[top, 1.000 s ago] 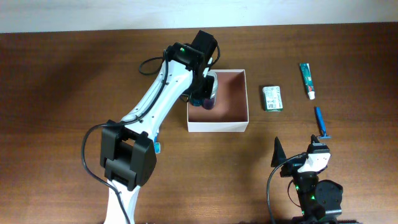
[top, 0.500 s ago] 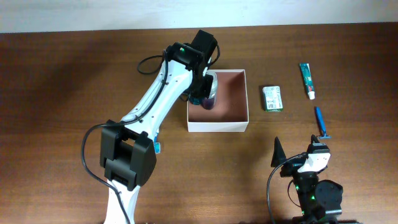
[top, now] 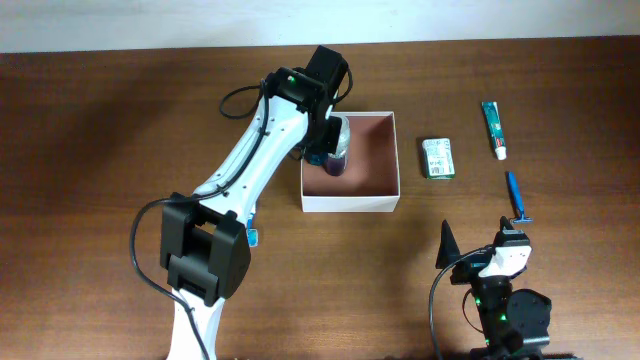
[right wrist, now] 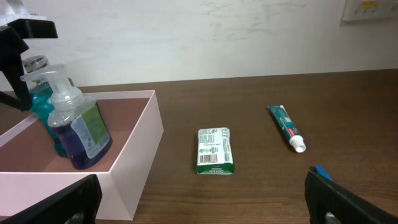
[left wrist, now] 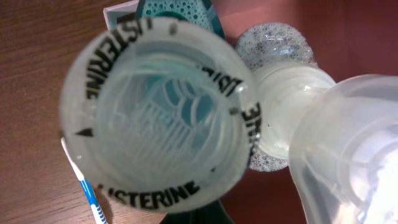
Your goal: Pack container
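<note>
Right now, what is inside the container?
A pump bottle and a mouthwash bottle stand by its left wall; the rest of the container floor is bare. The left gripper hides part of both from overhead.

Left arm (top: 245, 165) stretched long from the near edge, reaching far and toward the right, wrist pitched down. Left gripper (top: 327, 140) closed, pointing down. Right arm (top: 505, 300) folded at its base, low by the near edge. Right gripper (right wrist: 199, 208) level, facing forward, jaws spread wide, holding nothing.
</note>
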Controlling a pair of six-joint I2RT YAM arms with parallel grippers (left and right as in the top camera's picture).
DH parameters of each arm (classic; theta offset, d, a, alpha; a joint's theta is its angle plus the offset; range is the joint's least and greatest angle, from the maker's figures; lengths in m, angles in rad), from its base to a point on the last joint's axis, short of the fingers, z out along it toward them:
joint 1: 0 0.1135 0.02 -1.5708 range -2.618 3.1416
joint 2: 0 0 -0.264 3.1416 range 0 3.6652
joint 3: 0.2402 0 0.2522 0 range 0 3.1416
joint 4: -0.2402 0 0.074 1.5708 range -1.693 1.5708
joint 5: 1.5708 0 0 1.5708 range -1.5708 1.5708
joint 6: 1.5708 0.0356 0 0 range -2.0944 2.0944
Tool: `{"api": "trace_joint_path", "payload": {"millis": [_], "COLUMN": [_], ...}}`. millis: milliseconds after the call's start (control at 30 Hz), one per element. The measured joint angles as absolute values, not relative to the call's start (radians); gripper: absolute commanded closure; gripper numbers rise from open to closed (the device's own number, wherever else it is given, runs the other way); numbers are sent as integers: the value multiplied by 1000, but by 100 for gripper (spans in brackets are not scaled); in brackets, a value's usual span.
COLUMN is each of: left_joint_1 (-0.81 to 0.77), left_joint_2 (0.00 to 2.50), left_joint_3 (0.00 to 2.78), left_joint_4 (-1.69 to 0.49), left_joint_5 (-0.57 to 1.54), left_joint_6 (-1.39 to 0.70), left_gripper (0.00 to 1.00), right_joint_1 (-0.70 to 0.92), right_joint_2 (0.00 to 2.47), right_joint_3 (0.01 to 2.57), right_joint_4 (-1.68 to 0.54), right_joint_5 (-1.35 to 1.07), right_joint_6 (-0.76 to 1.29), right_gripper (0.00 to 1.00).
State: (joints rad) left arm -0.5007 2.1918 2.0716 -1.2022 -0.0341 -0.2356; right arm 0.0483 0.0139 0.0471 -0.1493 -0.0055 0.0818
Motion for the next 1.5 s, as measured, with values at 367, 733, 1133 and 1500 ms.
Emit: {"api": "trace_joint_path", "payload": {"millis": [367,733,1133,1500], "left_joint_1": [-501,-501,-404,-214], "left_joint_2": [2192,2167,1953,1937], "left_joint_3": [2072,2086,2131,2134], "left_joint_4": [-1257,-1349,-1456,-1532], "left_joint_5": [-34,-34,-103,-73], "left_joint_6": [-236,-222,-190,-187], "left_gripper": [99,82,1,1], "right_joint_1": [48,48,48,48], "right_joint_2": [14,14,14,14], "right_joint_3": [47,47,47,47], "right_joint_4": [-149,-149,-149,-149], "right_joint_5": [-6,-6,-5,-6], "right_joint_6": [82,82,82,81], "right_gripper": [1,1,1,2]}}
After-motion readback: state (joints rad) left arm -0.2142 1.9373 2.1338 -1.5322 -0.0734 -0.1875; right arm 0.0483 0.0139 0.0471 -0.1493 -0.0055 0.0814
